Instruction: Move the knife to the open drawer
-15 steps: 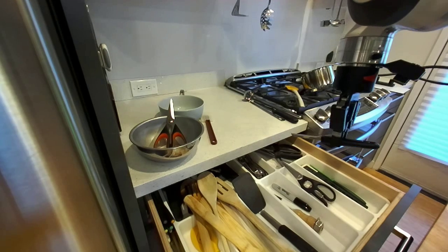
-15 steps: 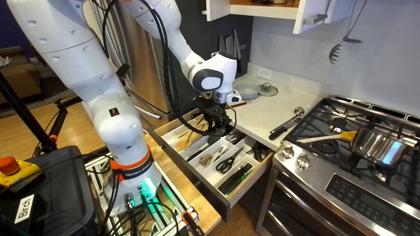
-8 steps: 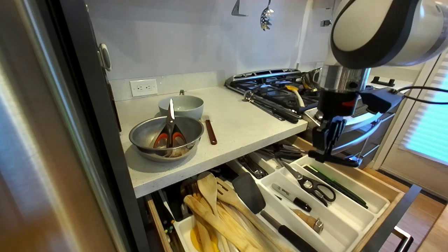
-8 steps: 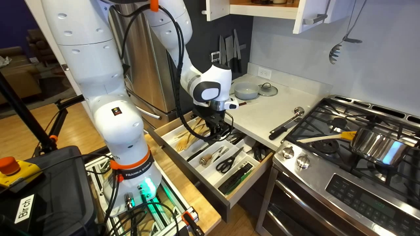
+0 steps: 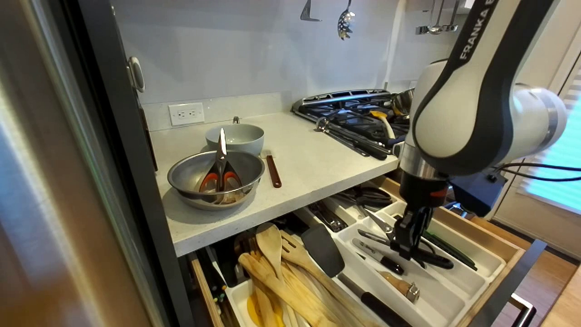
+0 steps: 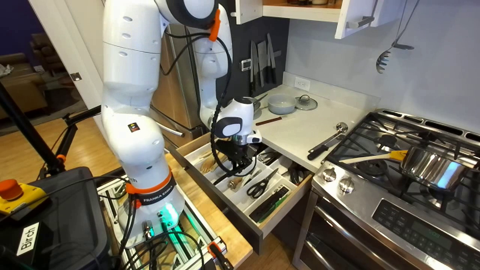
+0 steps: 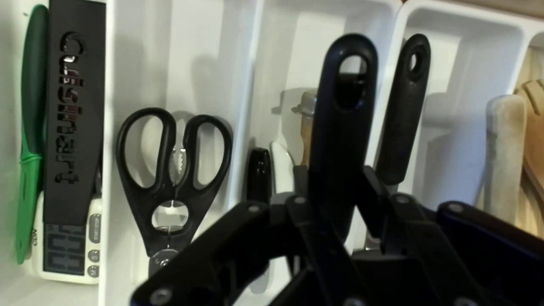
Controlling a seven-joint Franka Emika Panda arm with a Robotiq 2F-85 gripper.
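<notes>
A small black-handled knife is clasped in the pincer, its jaws drawn narrow against the handle. In an exterior view, at lower right, the knife is over or just inside the open drawer, blade toward the left; whether it touches anything beneath, I cannot tell.

My judgement of the risks: released here, the knife could settle crookedly, because the white organiser tray below is crowded. In the wrist view its handle lies close along a divider, so it might straddle two compartments. The blade, hidden there behind the pincer, could snag on the kitchen scissors, and that knock might twist the slim handle between the jaws.

Counted, left half of the wrist view: one pair of scissors, one digital timer, one green utensil, probably a knife. Bottom of an exterior view: one black spatula; wooden utensils, too overlapped to count. On the worktop, at left: one steel bowl holding one pair of shears, one grey bowl, one brown-handled utensil. At right of an exterior view: one saucepan.
</notes>
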